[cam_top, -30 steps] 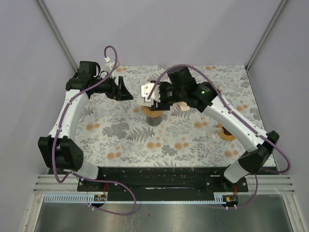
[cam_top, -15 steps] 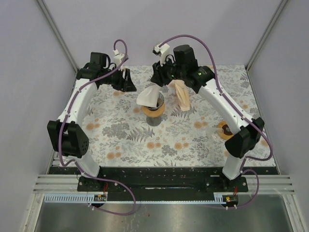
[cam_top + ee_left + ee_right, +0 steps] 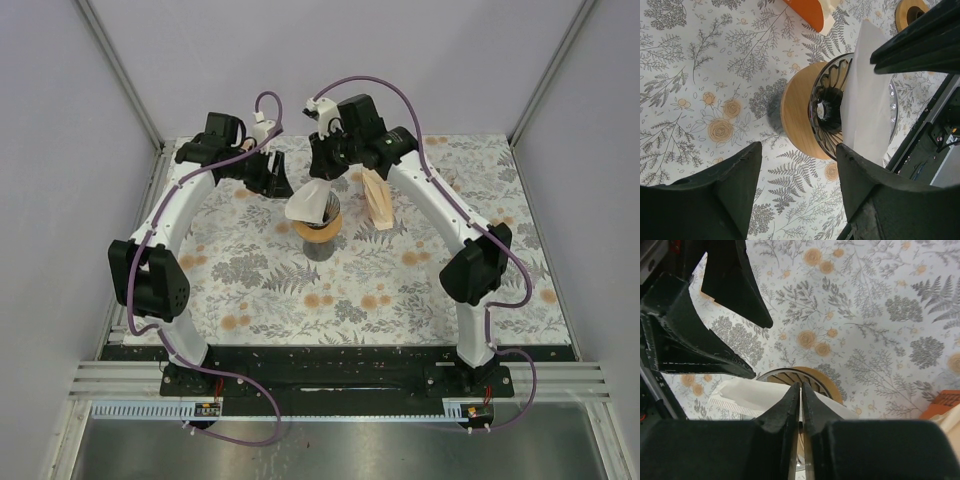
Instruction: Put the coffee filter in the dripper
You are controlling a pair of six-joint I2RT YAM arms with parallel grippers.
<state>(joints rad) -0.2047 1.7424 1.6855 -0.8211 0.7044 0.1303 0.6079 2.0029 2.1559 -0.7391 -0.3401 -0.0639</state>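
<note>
The dripper, a ribbed glass cone in a wooden collar, stands mid-table. A white coffee filter leans in its mouth, folded flat and sticking up to the left. My right gripper comes down from behind and is shut on nothing beside the filter's upper edge, right above the dripper. To the left of the dripper hovers my left gripper, open with nothing between its fingers. It faces the dripper and the filter.
A stack of brown filters in an orange holder stands just right of the dripper. A small round wooden piece lies farther off on the floral tablecloth. Both arms crowd the space over the dripper.
The right gripper moved down behind the filter and closed beside its upper edge. The left gripper swung in closer from the left. The right arm stretched toward the back.
</note>
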